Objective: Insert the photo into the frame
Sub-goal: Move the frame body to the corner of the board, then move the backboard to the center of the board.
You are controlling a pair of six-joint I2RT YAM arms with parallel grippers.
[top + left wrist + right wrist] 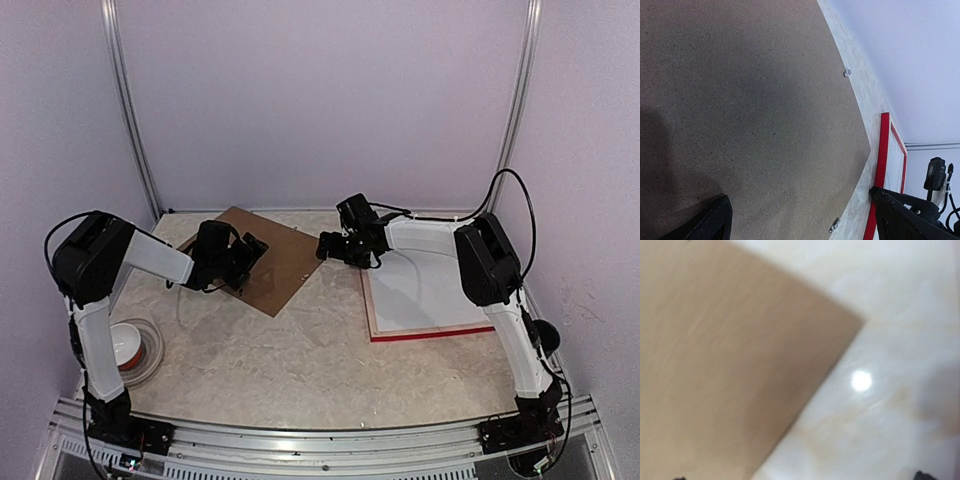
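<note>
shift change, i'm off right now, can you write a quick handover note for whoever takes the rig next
Left gripper: open, empty, over the brown backing board.
Right gripper: open, empty, above the board's right corner, beside the frame.
Frame: flat on the table at right, red edge toward the arms, a white sheet inside it.
Photo: no printed side shows in any view. Whether the white sheet is the photo face down cannot be told.
Done: nothing certain; the backing lies off the frame.
Left: find or confirm the photo, seat it in the frame, probably then fit the backing.
</note>
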